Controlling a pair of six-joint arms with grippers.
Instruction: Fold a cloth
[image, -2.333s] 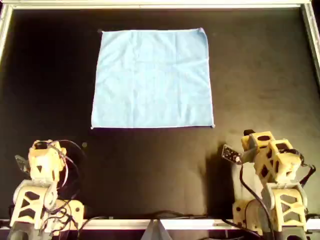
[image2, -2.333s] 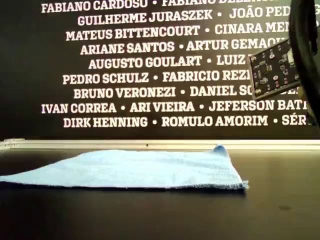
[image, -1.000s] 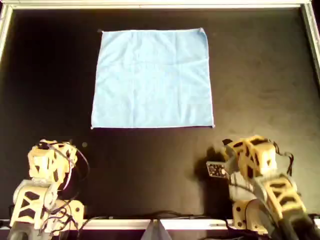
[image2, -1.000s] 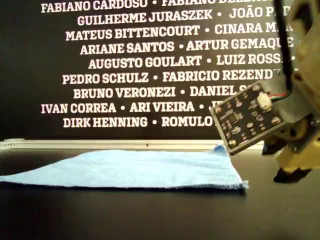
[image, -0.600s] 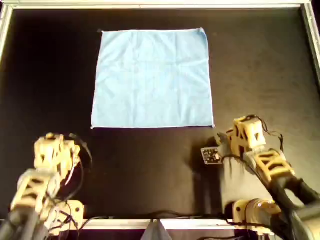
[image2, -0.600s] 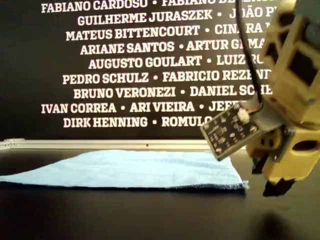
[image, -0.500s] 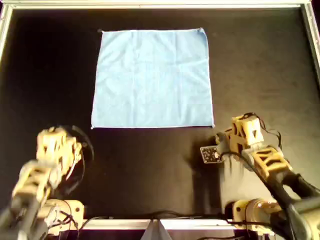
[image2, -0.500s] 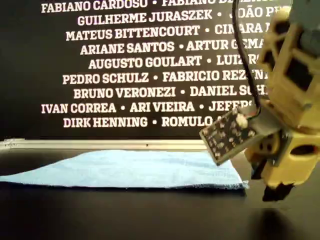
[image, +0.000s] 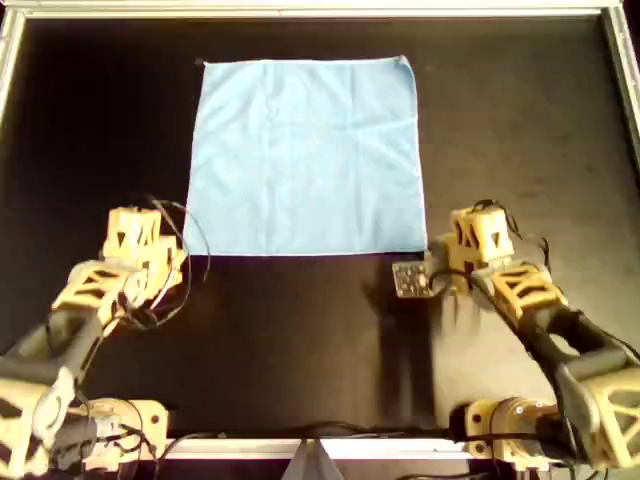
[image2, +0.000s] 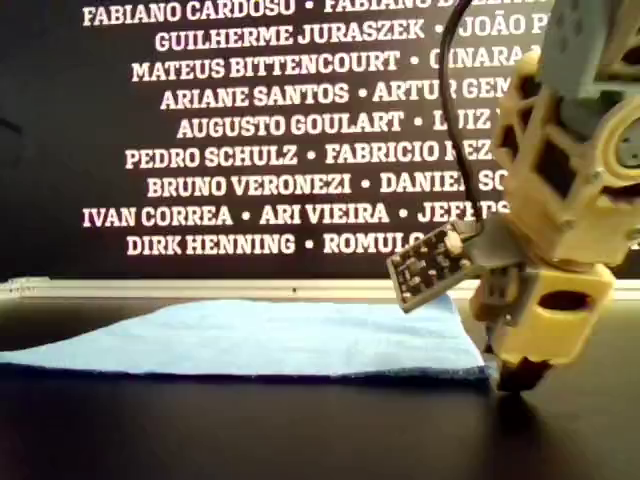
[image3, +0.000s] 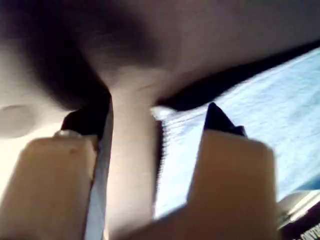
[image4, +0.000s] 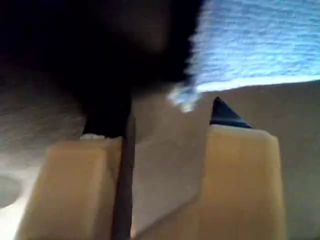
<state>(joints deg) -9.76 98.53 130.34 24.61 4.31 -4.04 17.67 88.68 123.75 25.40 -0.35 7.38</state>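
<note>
Black worktop (image: 300, 340), the cloth (image: 305, 155) spread flat toward its far side. Left end effector (image3: 155, 117) and right end effector (image4: 167, 112) both gape at its near corners; best to pinch each corner's single layer low.

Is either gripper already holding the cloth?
No: the cloth lies flat, and both wrist views show open jaws with its corners ahead.
</note>
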